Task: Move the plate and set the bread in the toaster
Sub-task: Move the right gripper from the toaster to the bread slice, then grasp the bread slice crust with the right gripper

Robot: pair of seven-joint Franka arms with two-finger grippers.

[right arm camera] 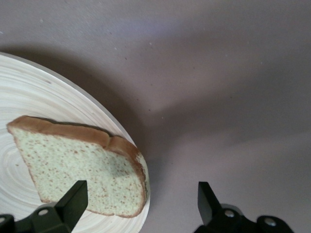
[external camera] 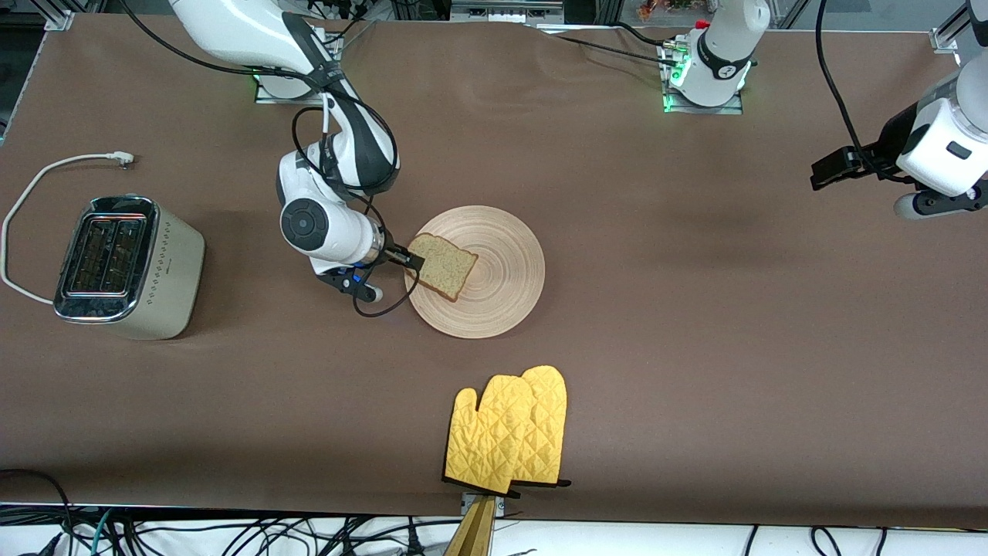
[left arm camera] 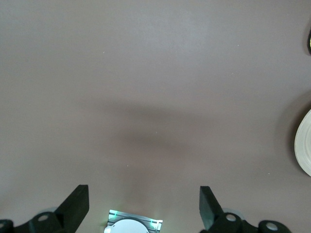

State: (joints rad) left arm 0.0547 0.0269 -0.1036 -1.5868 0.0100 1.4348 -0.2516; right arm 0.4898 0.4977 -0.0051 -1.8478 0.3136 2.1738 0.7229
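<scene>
The right claw (external camera: 407,261) stands wide and holds nothing, low at the edge of the wooden plate (external camera: 502,297) on the side toward the right arm's end of the worktop (external camera: 695,309). In the right wrist view one finger (right arm camera: 73,201) sits over the bread slice (external camera: 442,266), the other over bare worktop just off the plate's rim. The slice lies flat on the plate, right at this claw. The cream toaster (external camera: 147,289) stands well apart from it, toward the right arm's end. The left claw (left arm camera: 144,206) waits wide and empty over bare worktop at the left arm's end, far from the plate. Yellow oven mitts (external camera: 509,432) lie nearer the front camera than the plate.
</scene>
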